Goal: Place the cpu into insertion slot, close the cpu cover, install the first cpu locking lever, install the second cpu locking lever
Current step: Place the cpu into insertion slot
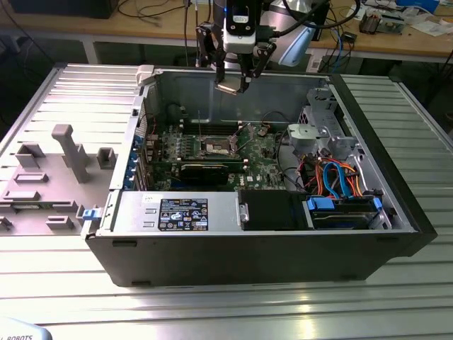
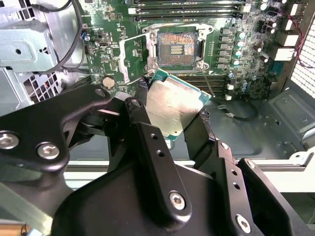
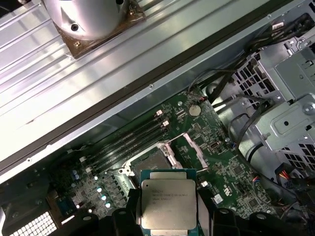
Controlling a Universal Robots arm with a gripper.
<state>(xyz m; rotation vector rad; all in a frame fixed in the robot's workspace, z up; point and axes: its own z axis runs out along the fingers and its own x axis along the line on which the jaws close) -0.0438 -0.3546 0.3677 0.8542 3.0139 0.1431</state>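
I've got the fingers clamped on opposite edges of the cpu, holding it flat above the open computer case, I judge to keep it square with the bare insertion slot, whose cpu cover stands swung aside.

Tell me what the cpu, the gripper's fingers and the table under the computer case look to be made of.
The cpu: the top looks like dull silvery metal with a soft glare. Its rim is a green board, likely laminate.
The fingers: matte black with screw heads set in, probably coated metal or hard plastic.
The table: pale, ribbed and shiny along the grooves, apparently aluminium profile.
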